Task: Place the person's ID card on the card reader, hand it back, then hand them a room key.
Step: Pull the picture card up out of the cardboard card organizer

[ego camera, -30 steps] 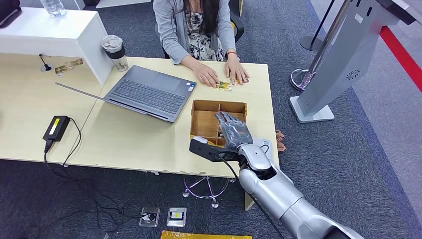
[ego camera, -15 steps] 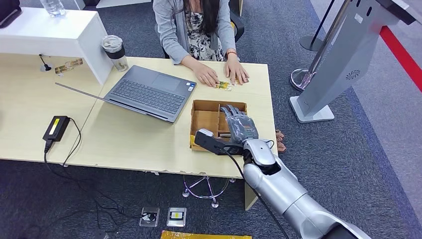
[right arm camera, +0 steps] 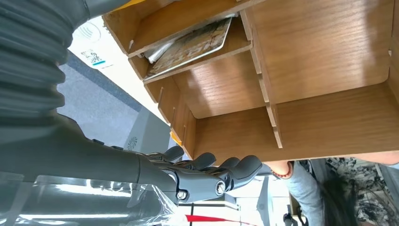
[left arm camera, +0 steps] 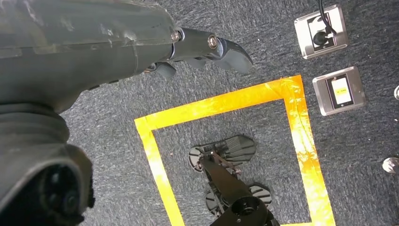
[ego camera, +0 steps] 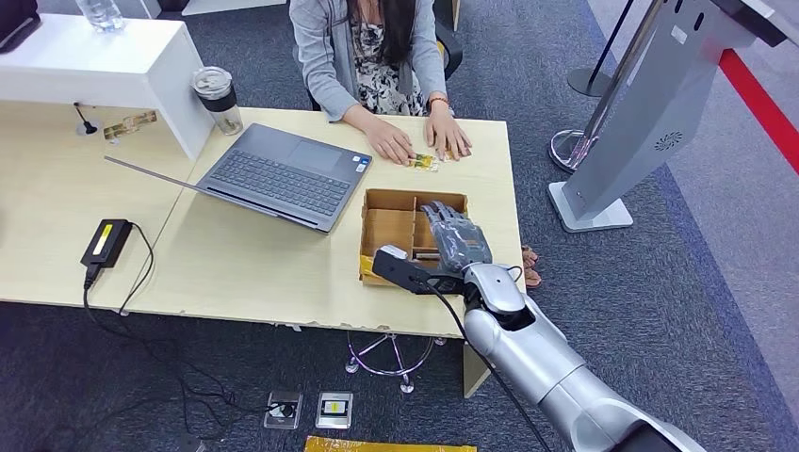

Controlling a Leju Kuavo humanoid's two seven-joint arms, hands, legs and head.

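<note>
Head view: the right hand [ego camera: 454, 237] is hovering over the wooden box [ego camera: 388, 229], fingers [ego camera: 443, 218] spread, holding nothing. The card [ego camera: 423, 162] is lying at twelve o'clock, under the person's hands [ego camera: 419, 141]. Reaching should probably clear the box's far wall.

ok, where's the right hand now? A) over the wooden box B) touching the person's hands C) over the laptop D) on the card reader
A: in the head view the right hand hangs over the wooden box, fingers spread, holding nothing.
</note>
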